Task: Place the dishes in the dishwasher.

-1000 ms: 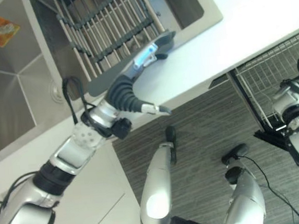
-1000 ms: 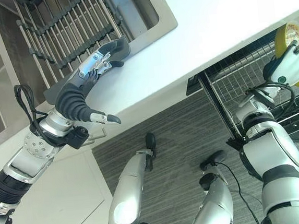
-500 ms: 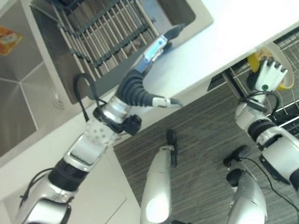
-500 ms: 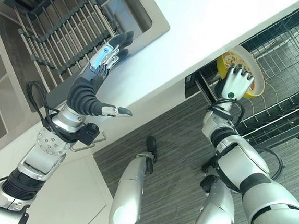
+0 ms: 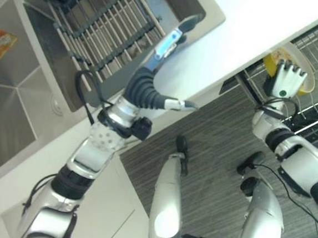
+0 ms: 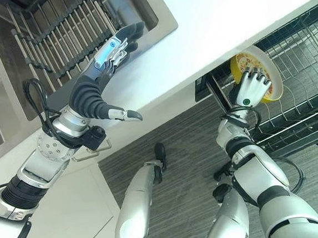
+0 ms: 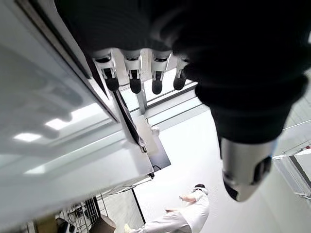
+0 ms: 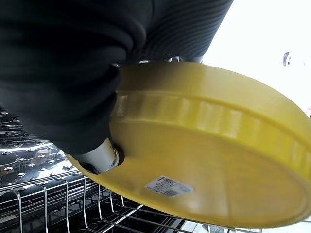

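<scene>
A: Status, left side first?

B: Left hand (image 6: 111,48) is held above the counter edge by the sink (image 5: 14,115), beside the drying rack (image 5: 106,29). Fingers are extended nearly straight, thumb stuck out; nothing is held. Little change is seen against half a second ago – a small drift along the rack only.

A: And the dish?

B: Yellow plate (image 6: 266,70) is gripped in the right hand (image 6: 249,90); in the right wrist view the thumb is pressed on the plate's underside (image 8: 204,160), fingers hidden over the rim. A second ago the plate was off at the view's edge. It has since been brought under the white countertop (image 6: 238,6), over the dishwasher rack (image 6: 307,89). Position is nearly unchanged over the last half second.

A: Meaning?

B: Transport looks nearly finished; the plate is judged to be at the slotting stage, not yet seated. Wire tines (image 8: 58,208) are seen just beneath it. Plate must be tilted upright between tines before release, otherwise it may be left lying flat.
</scene>
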Controlling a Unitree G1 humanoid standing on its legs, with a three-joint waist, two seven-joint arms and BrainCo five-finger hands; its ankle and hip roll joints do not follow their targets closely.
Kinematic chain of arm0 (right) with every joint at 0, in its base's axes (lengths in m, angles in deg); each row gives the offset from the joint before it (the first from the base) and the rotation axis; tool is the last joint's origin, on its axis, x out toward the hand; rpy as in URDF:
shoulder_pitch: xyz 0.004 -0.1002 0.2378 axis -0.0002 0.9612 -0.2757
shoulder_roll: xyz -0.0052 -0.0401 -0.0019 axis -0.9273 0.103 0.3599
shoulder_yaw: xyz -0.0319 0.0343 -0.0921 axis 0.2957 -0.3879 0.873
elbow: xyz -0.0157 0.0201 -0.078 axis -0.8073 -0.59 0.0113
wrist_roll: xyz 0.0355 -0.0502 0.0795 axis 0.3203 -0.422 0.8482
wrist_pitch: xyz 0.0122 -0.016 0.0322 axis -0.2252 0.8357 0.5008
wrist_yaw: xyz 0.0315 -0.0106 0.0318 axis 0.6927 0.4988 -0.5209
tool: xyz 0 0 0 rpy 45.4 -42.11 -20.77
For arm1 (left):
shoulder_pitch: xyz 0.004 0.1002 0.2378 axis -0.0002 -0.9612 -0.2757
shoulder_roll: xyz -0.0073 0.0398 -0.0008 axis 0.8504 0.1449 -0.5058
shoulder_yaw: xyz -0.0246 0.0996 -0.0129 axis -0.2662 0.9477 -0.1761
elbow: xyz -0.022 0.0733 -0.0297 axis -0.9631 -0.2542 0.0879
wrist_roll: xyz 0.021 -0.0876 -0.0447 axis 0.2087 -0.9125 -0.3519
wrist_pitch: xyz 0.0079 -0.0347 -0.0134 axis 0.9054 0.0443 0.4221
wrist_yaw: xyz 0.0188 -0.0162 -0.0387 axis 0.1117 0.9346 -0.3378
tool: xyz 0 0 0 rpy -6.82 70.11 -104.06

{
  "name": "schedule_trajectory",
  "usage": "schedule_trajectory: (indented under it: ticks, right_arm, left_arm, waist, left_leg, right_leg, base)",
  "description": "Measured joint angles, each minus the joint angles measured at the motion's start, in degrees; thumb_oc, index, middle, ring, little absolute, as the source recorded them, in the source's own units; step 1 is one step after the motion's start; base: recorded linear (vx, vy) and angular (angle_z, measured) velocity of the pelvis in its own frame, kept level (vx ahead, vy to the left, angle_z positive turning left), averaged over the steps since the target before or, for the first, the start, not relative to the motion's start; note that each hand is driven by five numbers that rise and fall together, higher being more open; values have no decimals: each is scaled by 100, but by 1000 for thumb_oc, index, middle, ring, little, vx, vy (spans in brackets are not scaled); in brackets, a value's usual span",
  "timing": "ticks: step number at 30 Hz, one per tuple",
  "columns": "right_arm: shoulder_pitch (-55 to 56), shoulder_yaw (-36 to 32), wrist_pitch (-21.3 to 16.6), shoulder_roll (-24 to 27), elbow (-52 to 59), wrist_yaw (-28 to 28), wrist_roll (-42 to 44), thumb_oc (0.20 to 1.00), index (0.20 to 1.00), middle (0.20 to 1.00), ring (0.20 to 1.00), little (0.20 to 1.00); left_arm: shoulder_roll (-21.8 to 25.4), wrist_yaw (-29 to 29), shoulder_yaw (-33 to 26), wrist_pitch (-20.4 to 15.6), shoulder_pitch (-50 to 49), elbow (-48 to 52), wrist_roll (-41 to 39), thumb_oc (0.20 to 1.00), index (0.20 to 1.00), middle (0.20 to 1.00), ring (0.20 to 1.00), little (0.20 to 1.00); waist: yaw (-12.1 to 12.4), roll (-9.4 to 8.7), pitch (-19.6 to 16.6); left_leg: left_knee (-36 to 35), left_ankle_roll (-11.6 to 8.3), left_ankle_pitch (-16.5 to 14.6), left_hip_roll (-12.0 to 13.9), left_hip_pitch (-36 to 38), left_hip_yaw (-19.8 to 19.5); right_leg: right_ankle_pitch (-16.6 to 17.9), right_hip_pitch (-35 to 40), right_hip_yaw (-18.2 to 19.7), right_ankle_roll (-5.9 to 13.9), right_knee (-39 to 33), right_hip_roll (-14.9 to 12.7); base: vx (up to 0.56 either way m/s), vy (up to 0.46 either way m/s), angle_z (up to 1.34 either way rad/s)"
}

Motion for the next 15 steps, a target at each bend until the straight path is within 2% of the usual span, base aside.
schedule_trajectory:
  ticks: [4, 6, 12, 15]
  right_arm:
    - [-124, 62, -88, 248, 29, 42, -92, 200, 200, 200, 200, 200]
    - [-70, -8, -200, 423, 49, 272, -89, 200, 200, 200, 200, 200]
    - [51, -943, -521, 575, -28, 1061, 592, 200, 200, 200, 200, 200]
    - [65, -1060, -591, 526, -52, 1189, 601, 200, 200, 200, 200, 200]
  left_arm:
    - [93, 46, -68, -20, -15, 156, -21, 1000, 1000, 1000, 1000, 1000]
    - [124, 66, -88, -19, -38, 194, -21, 1000, 1000, 1000, 1000, 1000]
    - [280, 56, -148, -13, -64, 254, -74, 1000, 1000, 1000, 1000, 1000]
    - [315, 45, -167, -8, -59, 250, -123, 1000, 1000, 1000, 1000, 1000]
  waist:
    - [6, -9, 5]
    - [-5, -40, 24]
    - [-44, -80, 49]
    - [-76, -76, 47]
  left_leg:
    - [69, 8, -5, 40, -120, -4]
    - [117, 9, -46, 54, -120, -9]
    - [216, 2, -97, 94, -149, 39]
    - [259, 13, -106, 101, -175, 37]
  right_leg:
    - [10, -96, -4, -12, 13, 25]
    - [1, -107, 20, -8, 69, 29]
    - [-2, -181, 119, -17, 121, 44]
    - [9, -189, 127, -27, 120, 46]
  base:
    - [12, -4, 0]
    - [21, 1, -5]
    - [1, 17, -6]
    - [-6, 33, -2]
